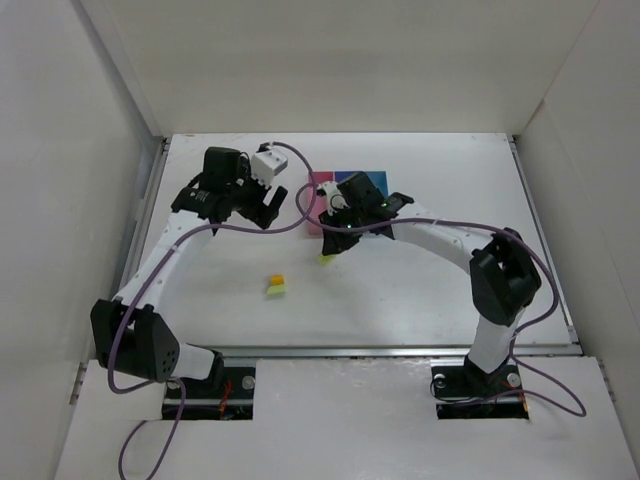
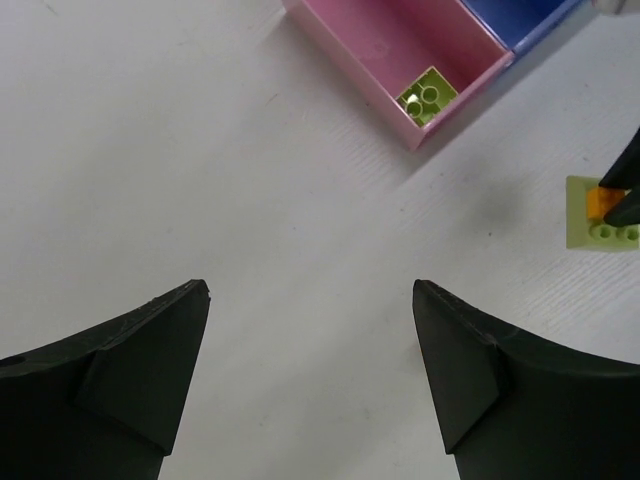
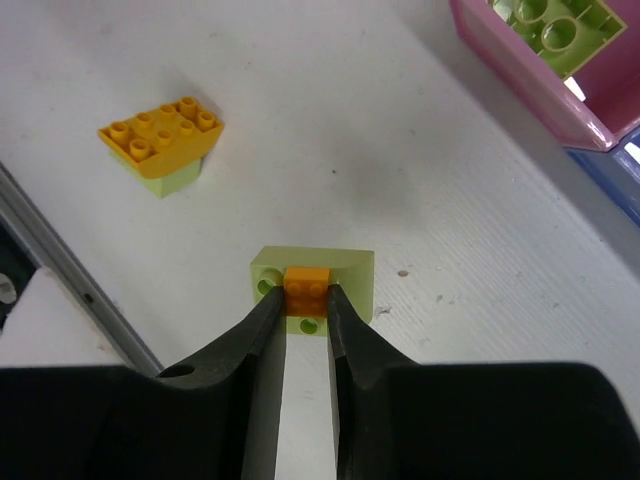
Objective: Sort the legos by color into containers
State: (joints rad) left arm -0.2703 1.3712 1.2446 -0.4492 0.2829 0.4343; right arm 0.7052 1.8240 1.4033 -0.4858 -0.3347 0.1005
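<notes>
Right tool (image 3: 303, 300) is pinching an orange brick (image 3: 306, 282) sitting on a lime brick (image 3: 350, 270).
My left tool (image 2: 310, 300) is hanging wide apart, the pink bin (image 2: 380, 45) lying ahead, to its right.

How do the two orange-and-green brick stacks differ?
On the loose stack the orange brick covers the green one; on the gripped stack it is tiny atop a wider green one. The loose stack lies untouched; the right pincer pinches the gripped stack's orange brick. Both are orange over lime green.
</notes>
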